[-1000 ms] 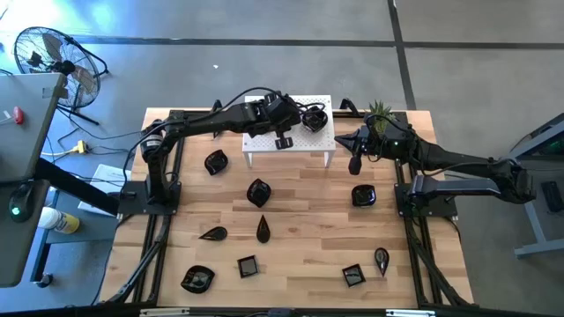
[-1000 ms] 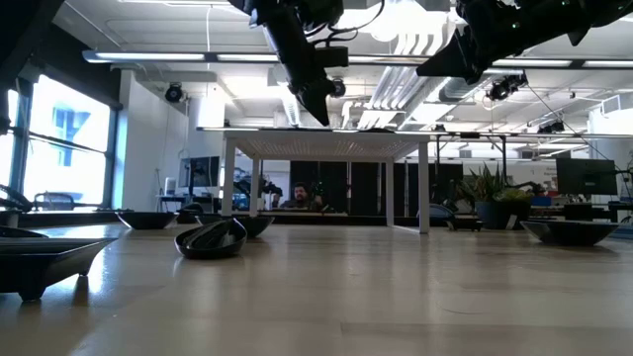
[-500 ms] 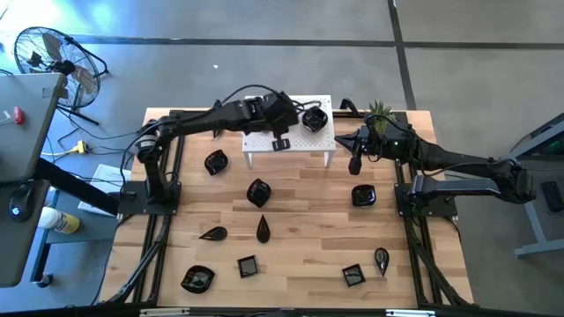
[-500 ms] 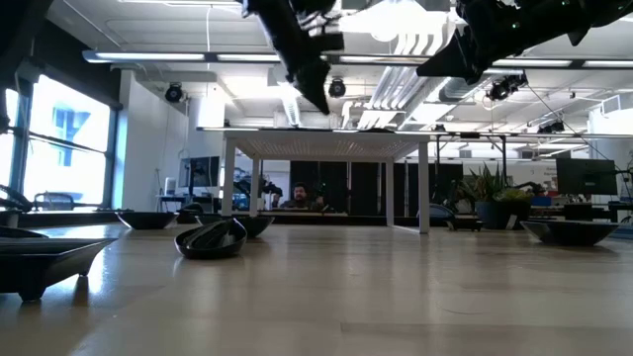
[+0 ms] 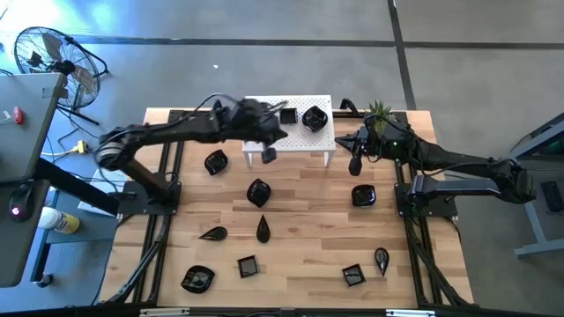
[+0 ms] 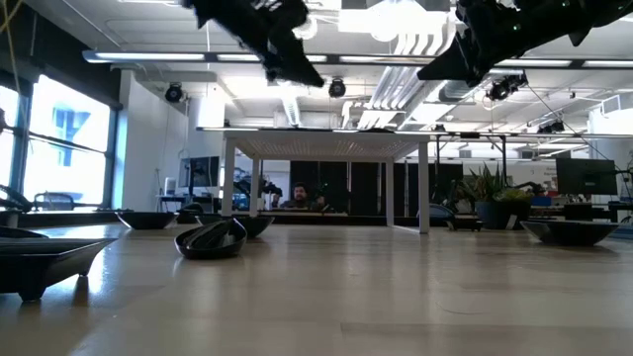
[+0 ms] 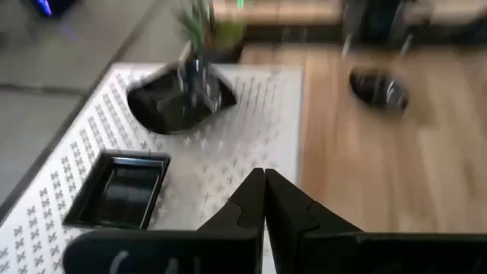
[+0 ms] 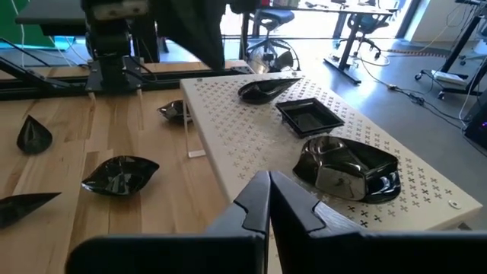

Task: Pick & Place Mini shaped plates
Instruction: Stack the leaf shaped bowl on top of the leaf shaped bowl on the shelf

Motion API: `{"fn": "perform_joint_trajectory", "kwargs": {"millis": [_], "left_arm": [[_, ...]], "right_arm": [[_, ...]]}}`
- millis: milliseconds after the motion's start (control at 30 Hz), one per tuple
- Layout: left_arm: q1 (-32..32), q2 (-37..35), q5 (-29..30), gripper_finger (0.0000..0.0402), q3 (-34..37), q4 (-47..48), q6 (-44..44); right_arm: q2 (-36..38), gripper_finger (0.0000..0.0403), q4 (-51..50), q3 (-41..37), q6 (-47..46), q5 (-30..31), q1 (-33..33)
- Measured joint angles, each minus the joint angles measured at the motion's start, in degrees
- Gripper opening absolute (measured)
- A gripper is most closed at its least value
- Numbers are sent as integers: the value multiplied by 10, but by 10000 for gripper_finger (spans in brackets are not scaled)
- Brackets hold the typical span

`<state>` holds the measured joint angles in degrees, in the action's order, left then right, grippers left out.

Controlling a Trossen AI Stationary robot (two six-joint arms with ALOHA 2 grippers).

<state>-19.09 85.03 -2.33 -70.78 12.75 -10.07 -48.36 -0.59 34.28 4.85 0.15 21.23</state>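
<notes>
The white perforated stand [image 5: 300, 139] carries a square black plate [image 5: 287, 115] and a rounded one [image 5: 315, 118]. The right wrist view shows a third, leaf-like plate [image 8: 266, 89] on its far end. Several more mini shaped plates lie on the wooden table, among them one [image 5: 216, 162] left of the stand and one [image 5: 258, 192] in front of it. My left gripper [image 5: 268, 154] hangs shut and empty above the stand's front left corner, its fingertips [image 7: 264, 179] together. My right gripper [image 5: 355, 163] waits shut and empty just right of the stand.
A small green plant [image 5: 380, 112] stands at the stand's back right. More plates sit near the front edge [image 5: 197, 279] and on the right [image 5: 364, 195]. Black arm frames run along both table sides. A person shows in the room behind the table [image 6: 299, 196].
My left gripper has shifted slightly toward the table's near edge, rising a little and tipping more level. The square plate that the arm covered now shows lying on the stand. My right arm has kept still.
</notes>
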Motion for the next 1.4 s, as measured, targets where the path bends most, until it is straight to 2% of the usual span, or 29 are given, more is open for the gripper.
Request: {"fn": "perform_joint_trajectory", "kwargs": {"millis": [267, 467, 700, 867, 967, 1067, 1267, 1400], "left_arm": [[1, -161, -35, 1, 248, -205, 62], [0, -257, -31, 1, 404, -321, 93], [0, -332, -16, 1, 516, -443, 82], [0, -369, -12, 1, 557, -471, 69], [0, -378, -6, 1, 568, -470, 69], [0, -377, -5, 1, 573, -469, 69], [0, -377, -6, 1, 573, -469, 69], [0, -377, -5, 1, 573, -477, 69]], "right_arm": [[0, 8, -5, 0, -34, 3, 0], [0, 2, -6, 0, -36, 3, 0], [0, 6, -16, 2, -51, 6, -6], [0, 6, -137, 40, -76, 47, -46], [0, 7, -238, 65, -149, 91, -86], [0, 8, -315, 69, -295, 119, -138], [-26, 27, -384, 40, -568, 131, -270], [-59, 58, -413, 39, -663, 135, -329]]}}
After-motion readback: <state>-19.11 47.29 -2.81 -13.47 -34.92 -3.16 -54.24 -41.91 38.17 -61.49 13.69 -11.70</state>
